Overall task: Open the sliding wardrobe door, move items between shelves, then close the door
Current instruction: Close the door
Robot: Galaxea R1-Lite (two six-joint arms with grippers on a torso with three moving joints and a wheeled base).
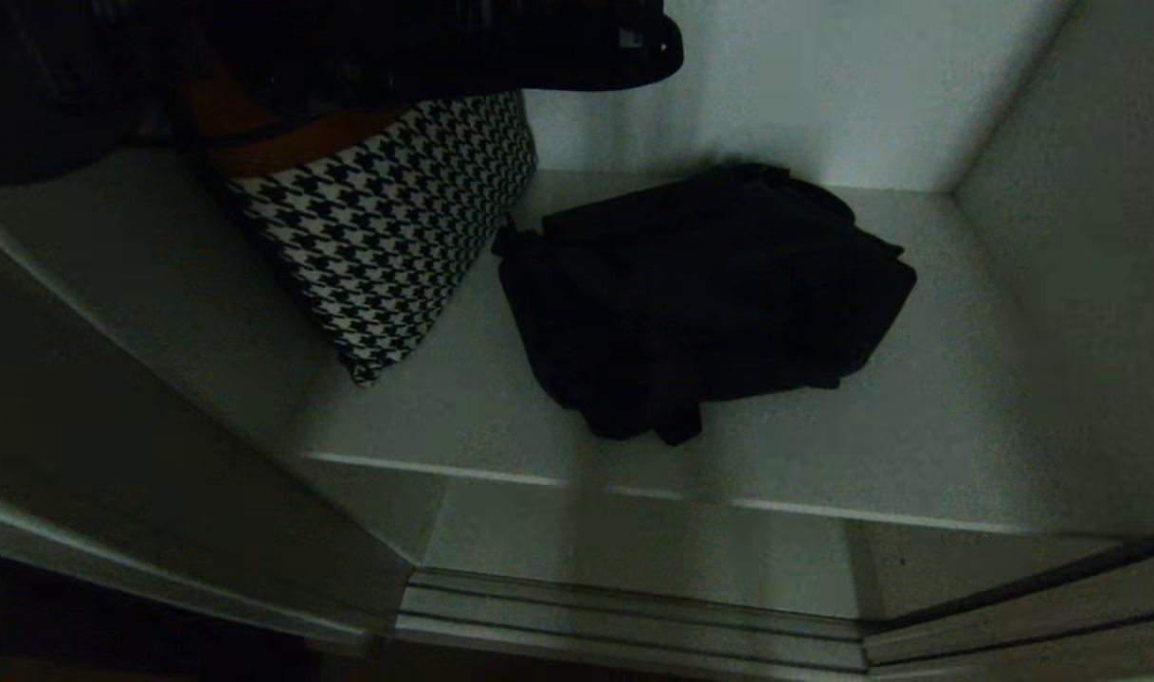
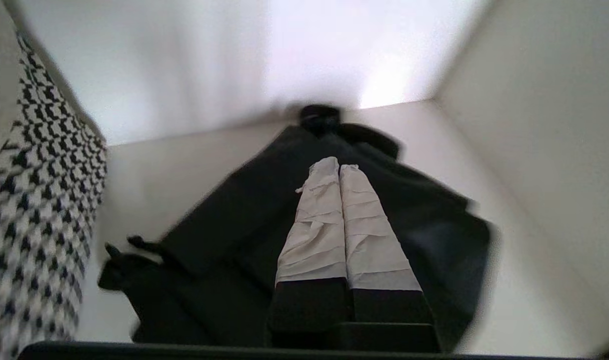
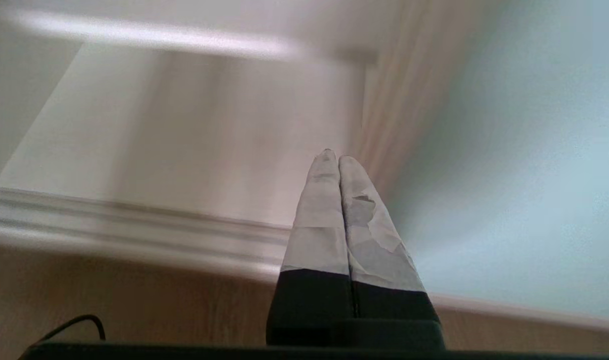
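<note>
On the left of the head view, the left arm [image 1: 425, 43] is a dark shape reaching in over the top of the wardrobe space. Right under it leans the houndstooth cloth [image 1: 392, 227], black and white, tilted against the left wall with its lower corner on the shelf [image 1: 918, 445]. Just to the right of it, a small gap away, lies the black fabric piece [image 1: 700, 294], a soft crumpled heap near the middle of the shelf. The shelf is pale and flat with a thin light front edge. Below its front edge runs the ridged silver floor track [image 1: 634, 616]. In the left wrist view, the left tool [image 2: 338, 167] is over the black fabric piece [image 2: 224, 225], and its two taped fingers [image 2: 314, 225] are pressed together with nothing between them. The houndstooth cloth [image 2: 39, 210] shows at the side of that view. The right tool [image 3: 337, 159] is low down, outside the wardrobe, near the floor track [image 3: 134, 230]. Its fingers [image 3: 319, 220] are pressed together too and hold nothing. Beside it stands the sliding wardrobe door [image 3: 524, 175], a pale blue-green panel.
</note>
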